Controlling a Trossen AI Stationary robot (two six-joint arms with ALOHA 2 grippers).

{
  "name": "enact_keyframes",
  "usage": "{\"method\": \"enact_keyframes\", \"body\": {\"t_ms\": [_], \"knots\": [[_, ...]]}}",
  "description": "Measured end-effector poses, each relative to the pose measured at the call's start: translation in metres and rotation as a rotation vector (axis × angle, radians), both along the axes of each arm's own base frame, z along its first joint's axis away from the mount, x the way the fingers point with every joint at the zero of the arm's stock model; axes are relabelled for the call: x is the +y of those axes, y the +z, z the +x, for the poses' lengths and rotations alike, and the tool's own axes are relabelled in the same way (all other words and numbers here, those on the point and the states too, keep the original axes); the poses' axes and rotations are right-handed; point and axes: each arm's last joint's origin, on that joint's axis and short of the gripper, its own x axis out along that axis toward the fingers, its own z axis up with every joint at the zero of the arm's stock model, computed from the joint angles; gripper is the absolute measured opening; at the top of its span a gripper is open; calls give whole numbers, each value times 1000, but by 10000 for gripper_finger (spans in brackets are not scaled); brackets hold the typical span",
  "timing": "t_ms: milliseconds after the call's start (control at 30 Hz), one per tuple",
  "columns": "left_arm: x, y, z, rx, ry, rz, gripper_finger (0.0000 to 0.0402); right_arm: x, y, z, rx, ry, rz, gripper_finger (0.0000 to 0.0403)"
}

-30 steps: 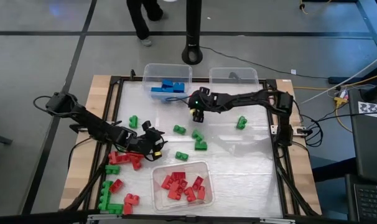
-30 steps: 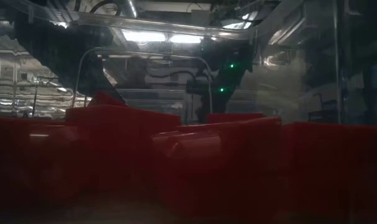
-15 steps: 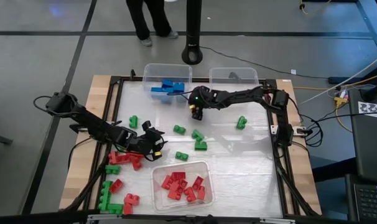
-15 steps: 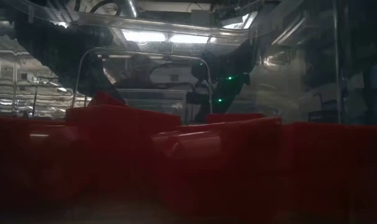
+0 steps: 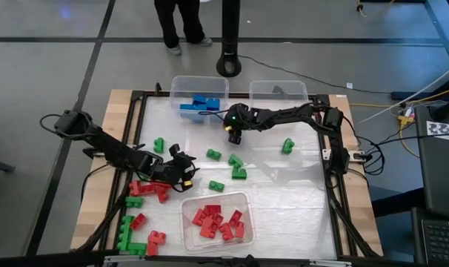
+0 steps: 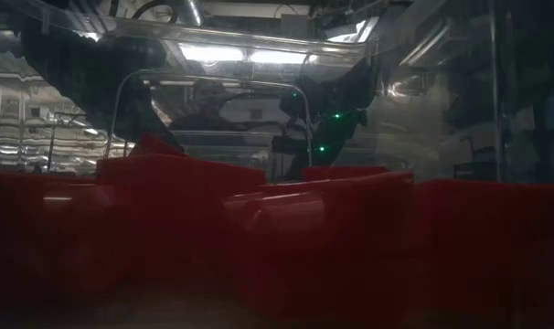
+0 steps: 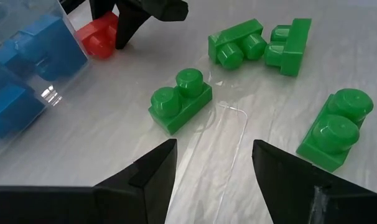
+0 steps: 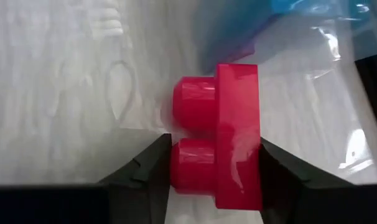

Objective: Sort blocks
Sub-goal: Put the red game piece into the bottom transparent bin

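Note:
My right gripper (image 5: 234,136) is shut on a red two-stud block (image 8: 219,155), just in front of the near wall of the clear bin (image 5: 181,83) that holds blue blocks (image 5: 201,103). The left wrist view also shows that block (image 7: 100,36) under the right fingers, low over the table. My left gripper (image 5: 184,172) (image 7: 213,149) is open and empty, low at the table's left-middle. It faces several green blocks (image 7: 180,101) lying on the table. Red blocks (image 5: 150,189) lie beside it. My right gripper pinches the red block between its two fingers. One finger (image 8: 145,171) is on the stud side (image 8: 191,163) and the other is on the flat underside (image 8: 254,168). The fingers point down from above. I cannot tell whether the block touches the table.
A clear bin (image 5: 243,199) of red blocks stands at the near middle. Another clear bin (image 5: 278,90) stands at the far right. Green blocks (image 5: 287,146) are scattered mid-table. Green and red blocks (image 5: 135,231) cluster at the near left corner. A person's legs (image 5: 173,22) show beyond the far edge.
My right gripper has shifted slightly toward the table's left, toward the blue bin, and has closed on the red block.

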Motion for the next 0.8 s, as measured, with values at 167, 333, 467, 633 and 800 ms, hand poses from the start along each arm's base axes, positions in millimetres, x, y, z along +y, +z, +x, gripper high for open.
{"method": "enact_keyframes", "body": {"t_ms": [167,333,467,633,800], "knots": [[0,0,0,0,0,0,198,0,0,0,9,9,-16,173],[0,0,0,1,0,0,198,0,1,0,19,28,-29,196],[0,0,0,1,0,0,198,3,8,-1,19,58,-34,178],[0,0,0,1,0,0,198,7,19,-3,14,72,-48,172],[0,0,0,1,0,0,198,9,26,-5,19,81,-52,189]]}}
